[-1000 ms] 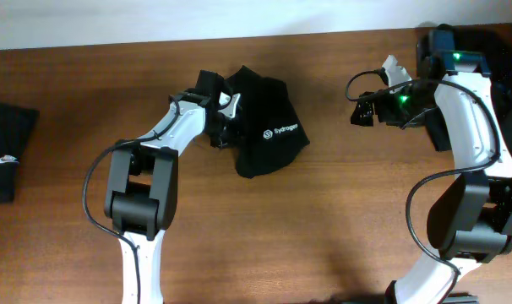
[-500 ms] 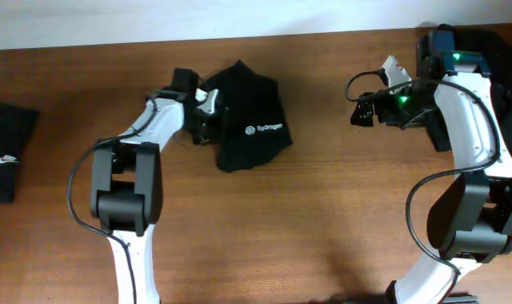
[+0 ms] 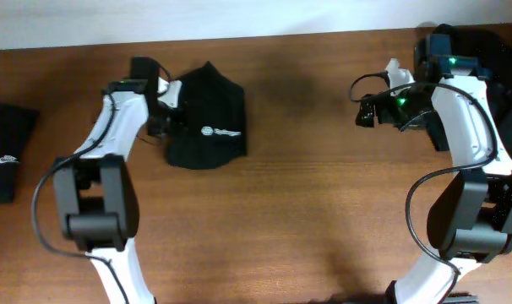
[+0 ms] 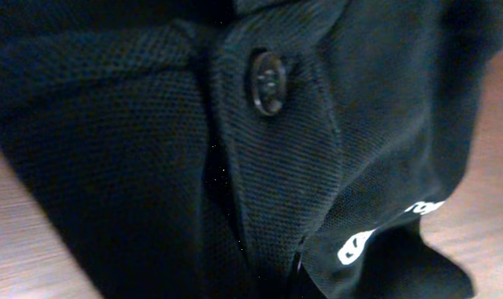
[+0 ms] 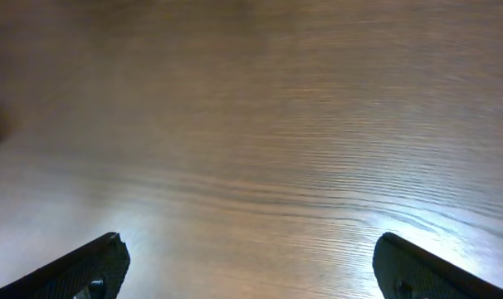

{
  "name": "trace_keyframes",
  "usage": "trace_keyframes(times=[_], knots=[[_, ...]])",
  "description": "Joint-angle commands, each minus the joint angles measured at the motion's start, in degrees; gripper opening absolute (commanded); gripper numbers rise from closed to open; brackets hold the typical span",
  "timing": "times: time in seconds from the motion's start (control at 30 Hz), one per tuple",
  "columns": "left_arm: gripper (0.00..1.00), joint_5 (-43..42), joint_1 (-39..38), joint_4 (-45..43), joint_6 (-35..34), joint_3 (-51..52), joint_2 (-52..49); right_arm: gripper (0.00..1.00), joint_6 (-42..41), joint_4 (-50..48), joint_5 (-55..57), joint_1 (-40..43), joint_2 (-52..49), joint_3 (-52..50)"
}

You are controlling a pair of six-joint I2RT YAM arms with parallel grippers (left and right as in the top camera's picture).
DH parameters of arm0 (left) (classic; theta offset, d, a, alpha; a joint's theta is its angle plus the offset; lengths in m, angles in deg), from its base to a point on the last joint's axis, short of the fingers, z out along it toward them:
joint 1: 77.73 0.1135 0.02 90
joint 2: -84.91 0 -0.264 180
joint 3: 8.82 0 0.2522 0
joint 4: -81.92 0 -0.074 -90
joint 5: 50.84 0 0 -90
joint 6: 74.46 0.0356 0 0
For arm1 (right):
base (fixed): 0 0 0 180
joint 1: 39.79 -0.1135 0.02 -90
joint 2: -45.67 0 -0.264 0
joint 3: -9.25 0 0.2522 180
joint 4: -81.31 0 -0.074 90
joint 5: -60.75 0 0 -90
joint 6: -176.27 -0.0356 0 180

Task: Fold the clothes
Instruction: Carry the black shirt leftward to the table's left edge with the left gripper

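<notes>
- Shirt point(image 3: 207, 118): black, bunched into a compact lump, lying on the table point(image 3: 307, 194) left of centre and toward the far edge.
- White logo point(image 3: 220, 132) faces up on the lump's near-right part.
- Close view from the left wrist: knit cloth fills the frame. One dark button point(image 4: 268, 81) sits on a stitched placket, and part of the white lettering shows at lower right. Bare wood shows only at the frame's corners.
- Left gripper point(image 3: 173, 108): at the shirt's upper-left edge, touching it, reaching in from the left. The jaws are narrow, pinched on a fold of the cloth. The fingers themselves are hidden by fabric in the wrist view.
- The rest of the shirt spreads to the right of that gripper and toward the near side. The logo lies just beyond the pinch point.
- Right gripper point(image 3: 366, 111): well apart from the shirt, on the right side of the table over bare wood. The jaws are spread wide and hold nothing. In its wrist view the two dark fingers point(image 5: 94, 266) sit at the frame's bottom corners with only wood grain between them.
- Second garment point(image 3: 7, 152): black, flat, at the far left edge of the table. It has a small white mark and lies well clear of both grippers.
</notes>
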Motion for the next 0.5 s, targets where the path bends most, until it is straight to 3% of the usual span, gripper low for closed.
trace_keyframes(times=[0.0,0.17,0.47], knots=[[0.00,11.69,1.44,-0.07,5.70,-0.85,4.83,0.99,-4.90,-0.83,5.55,-0.26,0.46,-1.05],[0.00,25.97,2.49,-0.07,9.94,-0.83,5.09,0.99,-4.90,-2.54,5.55,-0.26,0.46,-1.05],[0.00,42.27,4.31,-3.10,17.14,-0.83,5.09,0.99,-4.90,-3.65,5.55,-0.26,0.46,-1.05]])
